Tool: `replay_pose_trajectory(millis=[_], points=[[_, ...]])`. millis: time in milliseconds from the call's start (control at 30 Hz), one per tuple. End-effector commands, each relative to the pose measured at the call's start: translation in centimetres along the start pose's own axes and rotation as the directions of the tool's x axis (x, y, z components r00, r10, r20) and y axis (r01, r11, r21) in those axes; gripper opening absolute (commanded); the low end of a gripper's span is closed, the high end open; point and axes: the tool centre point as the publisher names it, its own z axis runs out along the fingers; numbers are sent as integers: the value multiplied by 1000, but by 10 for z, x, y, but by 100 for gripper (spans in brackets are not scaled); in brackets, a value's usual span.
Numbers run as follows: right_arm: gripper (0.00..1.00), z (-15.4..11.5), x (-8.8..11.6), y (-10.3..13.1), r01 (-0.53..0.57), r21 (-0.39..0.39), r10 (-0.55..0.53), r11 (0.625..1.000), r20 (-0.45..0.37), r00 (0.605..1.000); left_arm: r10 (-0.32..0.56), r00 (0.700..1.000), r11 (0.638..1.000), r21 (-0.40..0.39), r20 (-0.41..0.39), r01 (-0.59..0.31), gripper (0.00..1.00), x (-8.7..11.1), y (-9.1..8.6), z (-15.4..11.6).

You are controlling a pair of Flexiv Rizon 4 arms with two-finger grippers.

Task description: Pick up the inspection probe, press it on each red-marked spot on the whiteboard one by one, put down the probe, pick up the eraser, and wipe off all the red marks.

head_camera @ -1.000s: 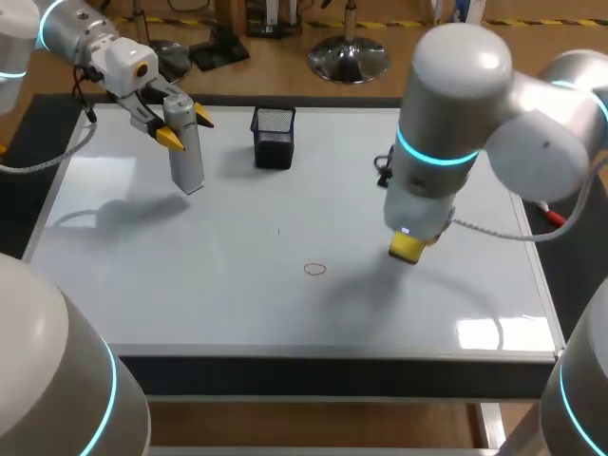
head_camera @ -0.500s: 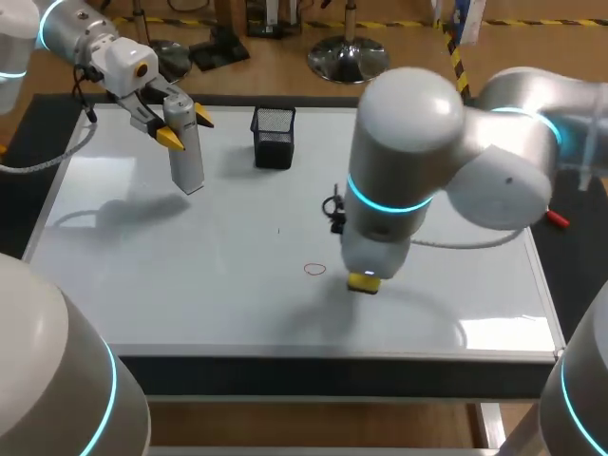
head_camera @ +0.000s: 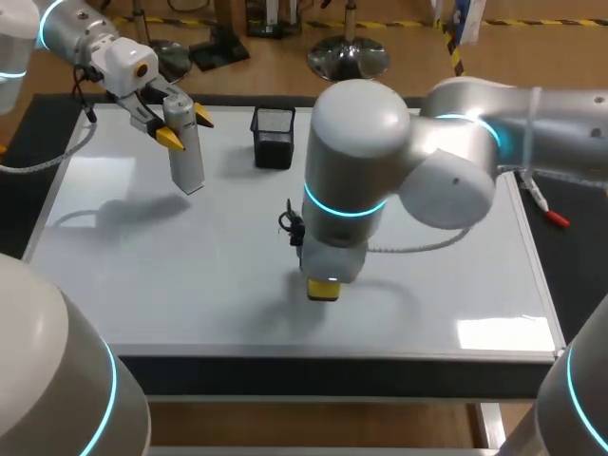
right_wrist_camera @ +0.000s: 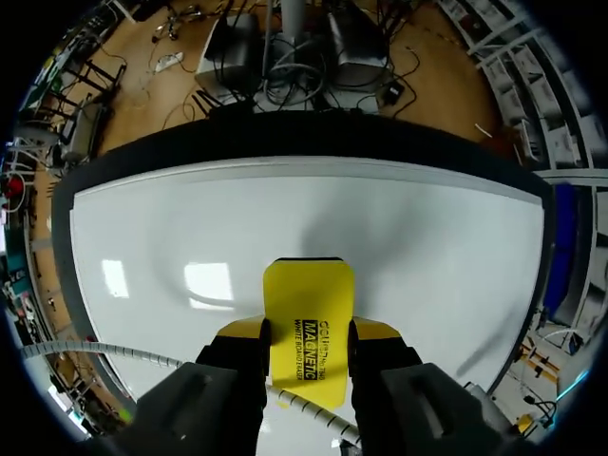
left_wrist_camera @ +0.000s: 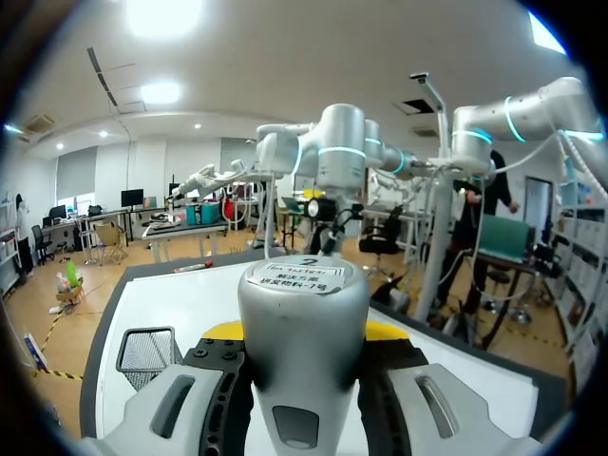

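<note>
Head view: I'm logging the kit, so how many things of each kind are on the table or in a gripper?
inspection probe: 1
eraser: 1
mesh holder: 1
marker: 1
Total: 4

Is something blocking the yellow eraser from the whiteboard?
Nothing visible does. The eraser, shut in the right gripper, is over bare whiteboard. The mesh cup and the left gripper with the probe are far off.

Your workplace is a robotics lab: two white robot arms banded with cyan light, the left arm (head_camera: 95, 43) and the right arm (head_camera: 356, 152), hang over a whiteboard (head_camera: 190, 285) laid flat as a test bench, with a black mesh cup (head_camera: 274, 136) near its far edge.
</note>
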Motion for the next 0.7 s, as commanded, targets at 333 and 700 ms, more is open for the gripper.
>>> replay_pose_trajectory(millis=[333,700], points=[[0,22,-49,-9,60,-35,-62,998,-42,997,1,1000,1000,1,-5,-1,0,-1,0,-2],[0,32,-54,-16,83,-64,-85,995,-36,996,1,1000,1000,1,-5,-1,0,-1,0,-2]])
